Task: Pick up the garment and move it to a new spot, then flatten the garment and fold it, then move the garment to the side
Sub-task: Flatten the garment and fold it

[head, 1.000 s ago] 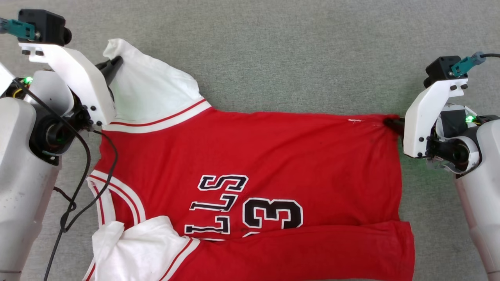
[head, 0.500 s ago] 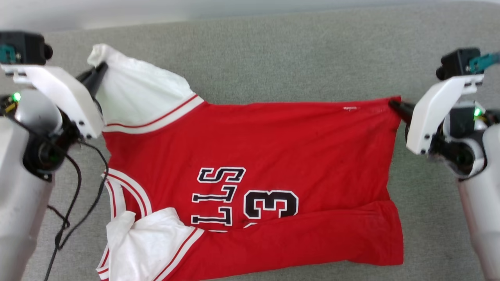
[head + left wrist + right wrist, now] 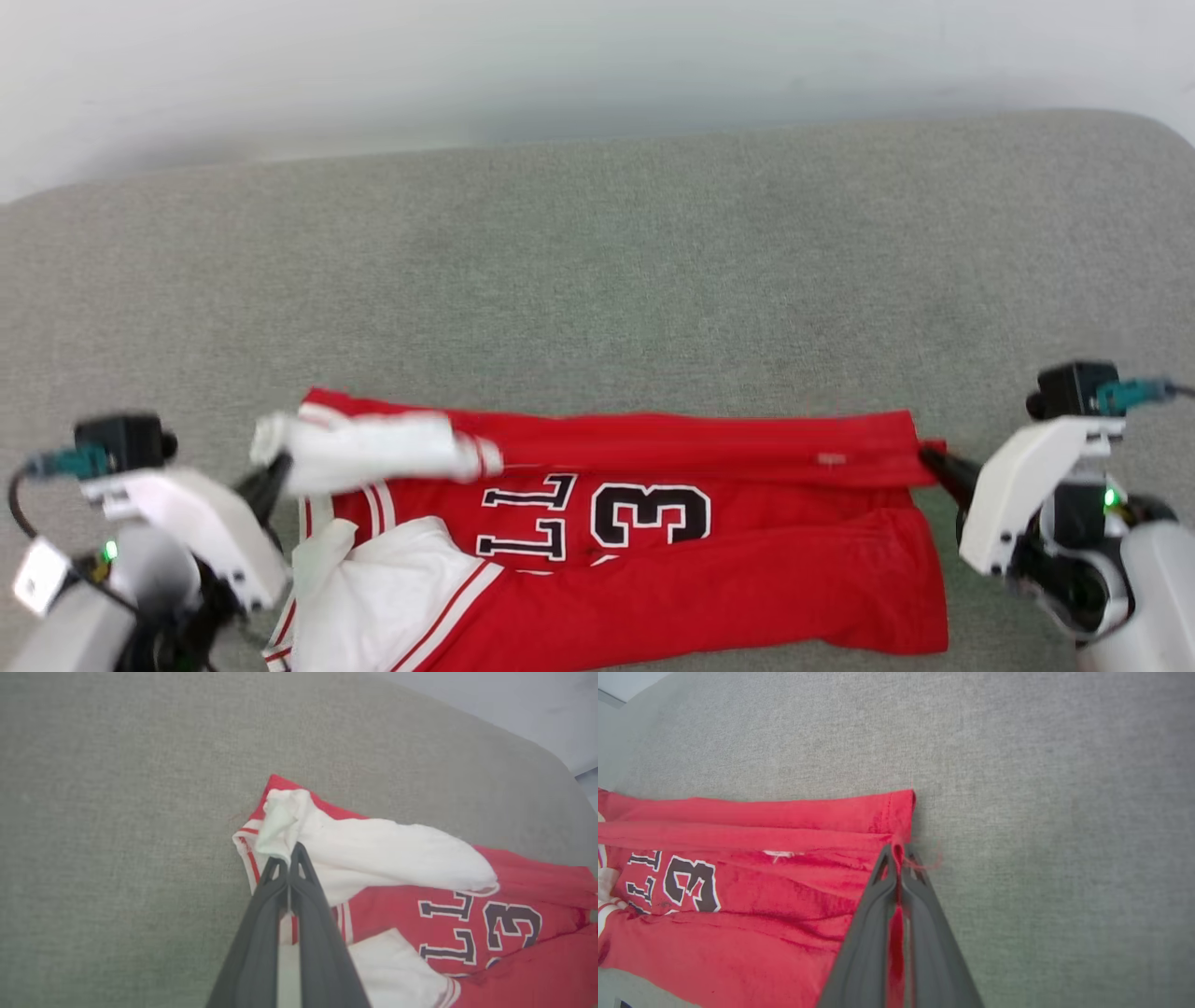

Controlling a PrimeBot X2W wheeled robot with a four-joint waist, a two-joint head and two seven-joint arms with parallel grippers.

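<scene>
The red garment point(image 3: 747, 569) lies on the grey surface, its far edge doubled over toward me as a long red band. My left gripper point(image 3: 274, 473) is shut on the tip of a white sleeve point(image 3: 373, 448), which drapes across the top left of the shirt; the left wrist view shows the closed left gripper point(image 3: 289, 851) pinching that sleeve point(image 3: 373, 854). At the right end my right gripper point(image 3: 926, 457) is shut on the hem corner; in the right wrist view the right gripper point(image 3: 899, 851) clamps red cloth. Black lettering point(image 3: 649, 513) is partly covered. The other sleeve point(image 3: 373, 597) lies bunched at lower left.
The grey fabric surface point(image 3: 597, 280) stretches well beyond the garment to its far edge, with a pale wall point(image 3: 597, 65) behind. Its far right corner point(image 3: 1158, 131) is rounded. Bare surface lies left and right of the shirt.
Both grippers have drawn the garment's far edge toward me, folding it over the upper lettering. The white sleeve now lies across the shirt. The head view has tilted up toward the far edge.
</scene>
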